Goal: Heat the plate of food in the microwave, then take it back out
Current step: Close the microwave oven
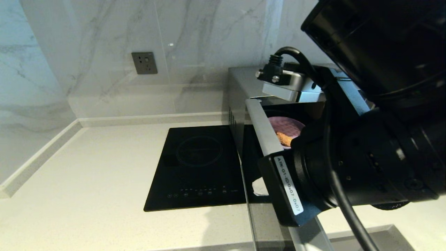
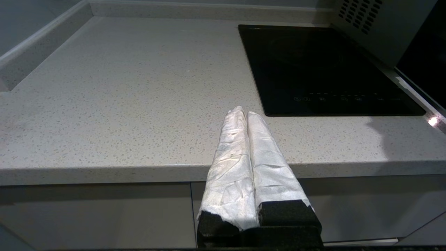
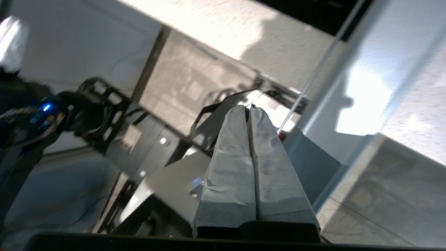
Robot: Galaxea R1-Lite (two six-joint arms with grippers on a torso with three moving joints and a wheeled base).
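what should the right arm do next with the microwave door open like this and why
Probably swing the door closed with the right gripper. The plate of food already sits inside the microwave, the door stands open, and the right jaws are shut on nothing near the door's edge. The left gripper is parked, shut, at the counter edge.

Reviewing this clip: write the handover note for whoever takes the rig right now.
Left hand: shut, empty, parked well above the counter's front edge.
Right hand: shut, empty, by the open microwave door.
Plate of food: inside the microwave.
Done: plate is inside.
Left: cannot tell whether heating has happened; either shut the door and heat, or take the plate out.
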